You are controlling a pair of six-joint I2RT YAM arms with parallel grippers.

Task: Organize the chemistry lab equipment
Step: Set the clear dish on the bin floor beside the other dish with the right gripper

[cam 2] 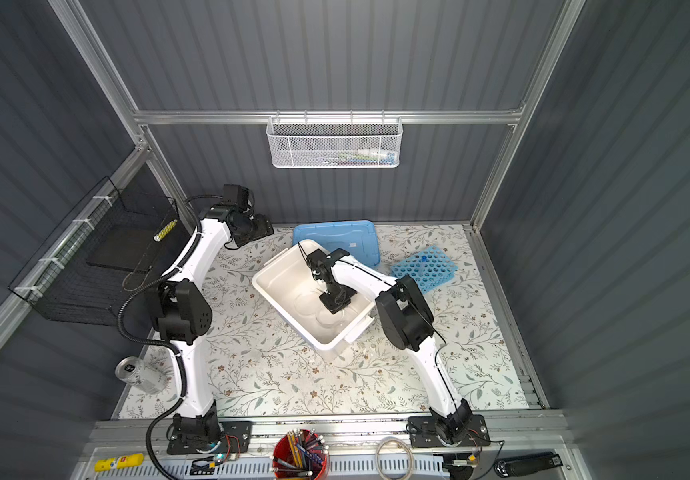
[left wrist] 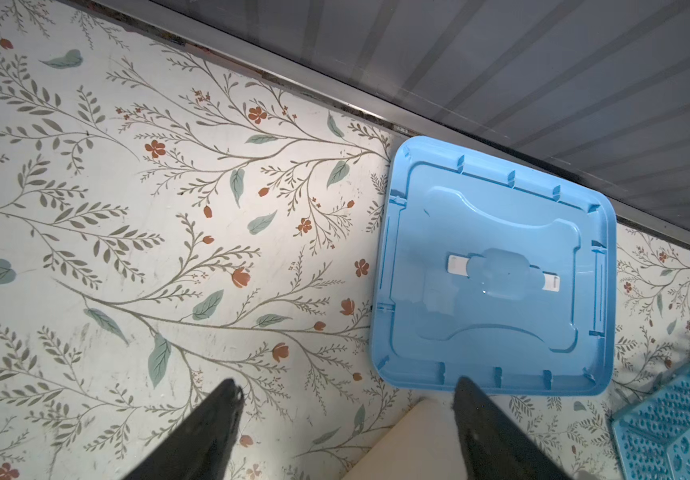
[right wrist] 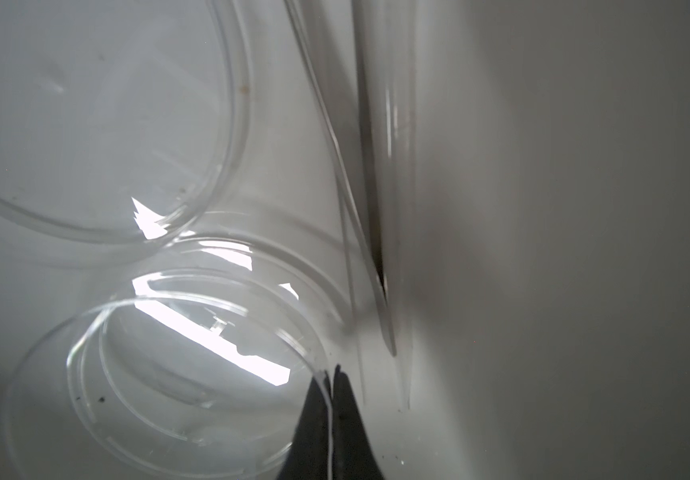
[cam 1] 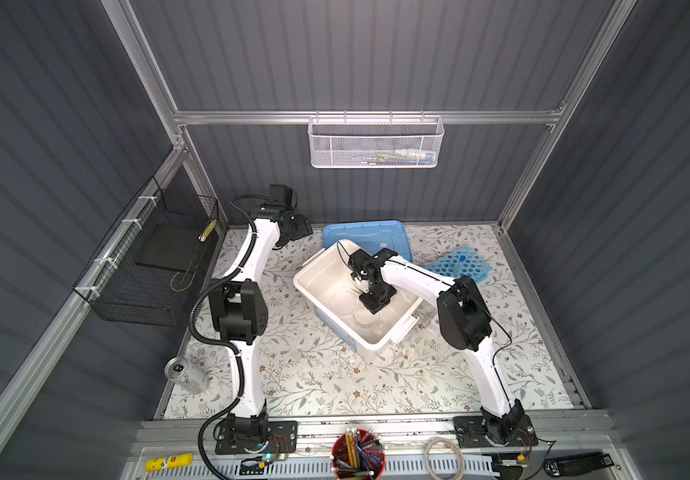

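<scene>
Near the back-left corner of the flower-patterned surface [cam 1: 314, 374], the left gripper [left wrist: 347, 382] hangs with its jaws spread wide and nothing between them. To its right a blue lid [left wrist: 497, 266] lies flat along the back edge, just behind the open white bin [cam 1: 322, 270], which sits askew at the surface's middle. Inside the bin, the right gripper [right wrist: 331, 376] is clamped on the thin rim of a round glass dish [right wrist: 177, 374]. Whether that dish rests on the bin's floor cannot be told. A second dish [right wrist: 85, 116] lies just beside it, and thin metal tweezers [right wrist: 382, 291] lie along the bin's wall. Toward the back-right corner a blue tube rack [cam 1: 457, 270] sits tilted, with one blue-capped test tube [cam 1: 462, 257] standing in it.
</scene>
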